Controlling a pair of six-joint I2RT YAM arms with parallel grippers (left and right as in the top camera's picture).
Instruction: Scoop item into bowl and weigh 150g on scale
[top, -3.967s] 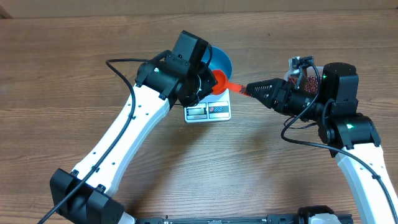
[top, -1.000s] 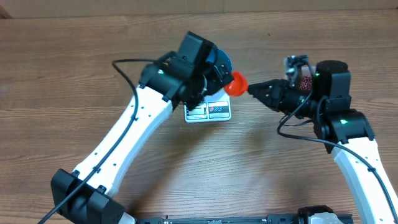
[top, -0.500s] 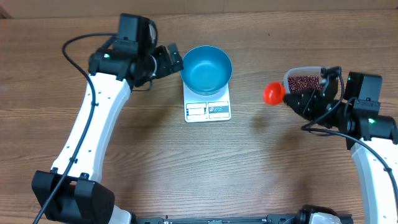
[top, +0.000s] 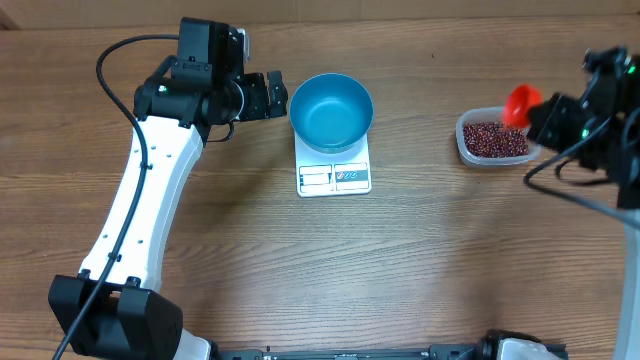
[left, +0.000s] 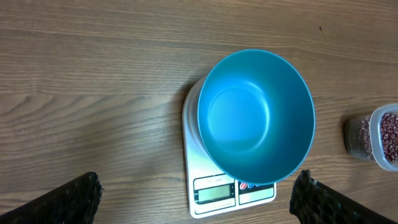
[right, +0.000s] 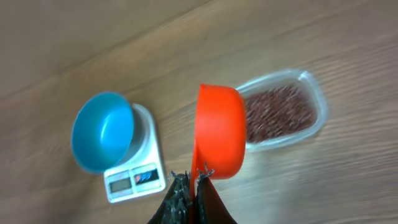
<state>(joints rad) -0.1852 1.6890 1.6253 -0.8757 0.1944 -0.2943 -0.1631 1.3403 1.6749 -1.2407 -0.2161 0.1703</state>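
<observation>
The left fingers (left: 68, 200) stood wide apart, holding nothing, just left of the blue bowl (top: 331, 108), which sat on the white scale (top: 334, 177) in the middle of the desk (top: 400, 260). Well to the right, the beans (top: 492, 138) lay in a clear container (top: 468, 150). The right fingers (right: 179, 200) were clamped on the handle of an orange scoop (top: 519, 103) (turned on its side) above the container's right end.
</observation>
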